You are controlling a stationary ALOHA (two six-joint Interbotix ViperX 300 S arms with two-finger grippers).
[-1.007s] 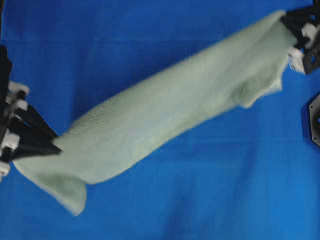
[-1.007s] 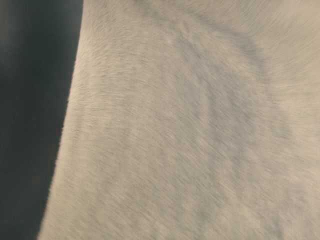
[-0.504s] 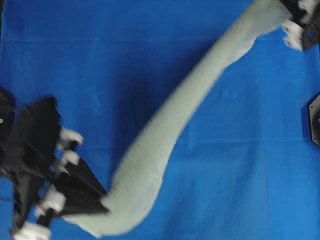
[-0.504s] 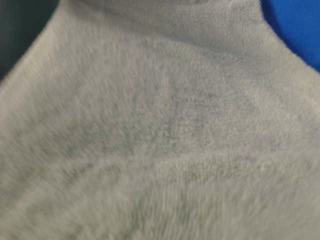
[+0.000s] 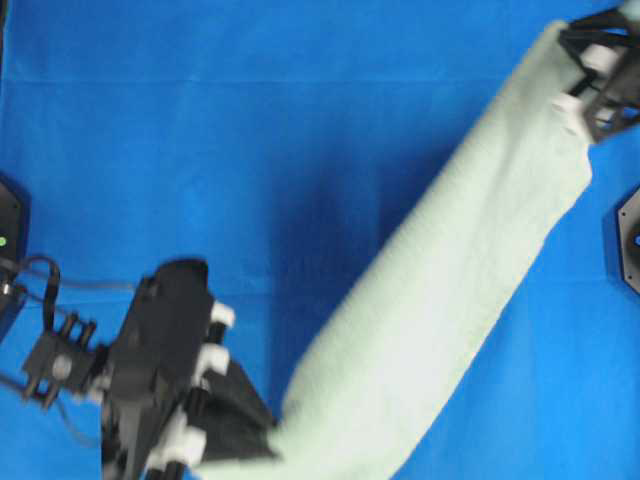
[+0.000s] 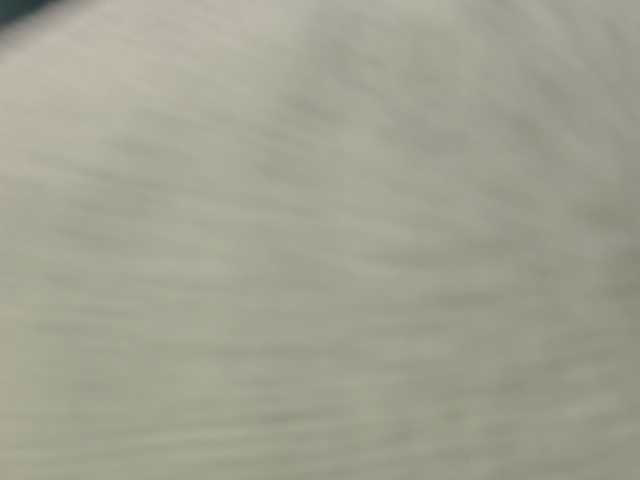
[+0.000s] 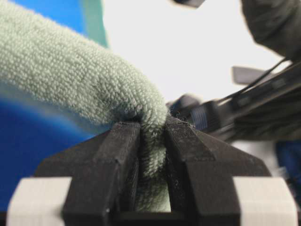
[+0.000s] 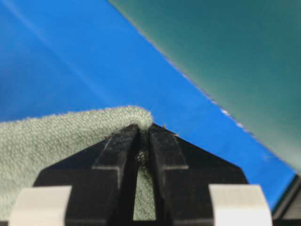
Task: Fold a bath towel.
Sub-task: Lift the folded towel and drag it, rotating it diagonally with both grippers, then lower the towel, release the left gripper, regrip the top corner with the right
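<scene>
Towel: bath towel (image 5: 440, 290), pale sage-green terry, bunched into a long thick band that runs diagonally in the overhead view, from the left gripper (image 5: 262, 440) at the lower left up to the right gripper (image 5: 578, 62) at the upper right.
Towel, state: stretched between the two grippers, one end caught in each; band about as wide along its middle and lower part as near the right gripper. Outline slightly blurred in the overhead view.
Towel, lower end: a rounded roll of pile (image 7: 94, 84) comes in from the left of the left wrist view and turns down into the jaws of the left gripper (image 7: 151, 141).
Towel, upper end: a thin hemmed corner (image 8: 70, 136) sits at the jaw tips of the right gripper (image 8: 144, 132), the rest of the cloth trailing off to the left of it.
Left gripper: clenched on the towel; both black fingers (image 7: 113, 160) press the cloth from either side, with terry filling the narrow gap between them.
Right gripper: clenched on the towel; black fingers (image 8: 117, 155) nearly together, a sliver of green cloth visible between them.
Table-level view: nearly filled by blurred pale towel surface (image 6: 320, 260); only a small dark patch of background shows at the upper left corner.
Surroundings: blue cloth (image 5: 250, 130) lies beneath the towel and both arms; a dark shadow on it falls just left of the band's middle.
Fixture: black angular mount (image 5: 628, 238) at the right edge, below the right gripper, apart from the towel.
</scene>
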